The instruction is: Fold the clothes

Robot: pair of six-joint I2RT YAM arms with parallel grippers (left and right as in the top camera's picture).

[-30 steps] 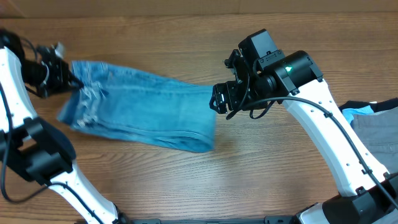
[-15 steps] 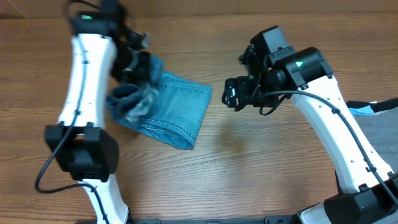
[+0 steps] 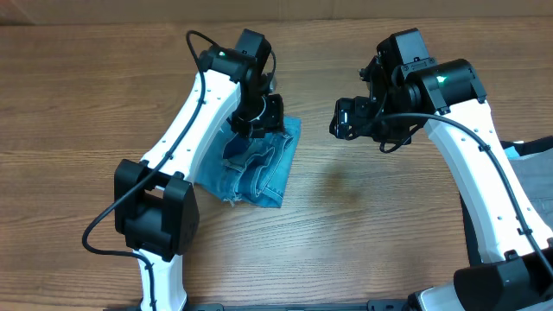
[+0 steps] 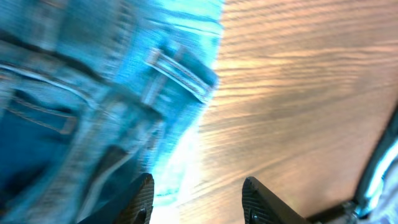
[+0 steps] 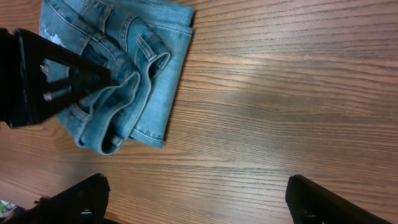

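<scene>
The clothes are light blue denim jeans point(image 3: 259, 164), lying as a folded bundle on the wooden table left of centre. My left gripper point(image 3: 255, 117) hovers over the bundle's far edge. In the left wrist view its jaws stand apart point(image 4: 199, 186) with nothing between them, the waistband and belt loops of the jeans point(image 4: 93, 81) just beyond the left finger. My right gripper point(image 3: 346, 123) hangs open over bare wood to the right of the jeans. The right wrist view shows the jeans point(image 5: 118, 68) at top left, with the left gripper point(image 5: 56, 81) hovering above them, while the right gripper point(image 5: 199, 190) is empty.
A grey garment point(image 3: 529, 186) lies at the table's right edge, with a pale cyan garment point(image 3: 510, 155) and a black one point(image 3: 529, 142) beside it. The right arm's white link crosses the lower right of the table.
The left arm swung from the far left to the middle, carrying the waist end over the legs. The jeans went from a long strip to a compact bundle. The left jaws opened and let go.
</scene>
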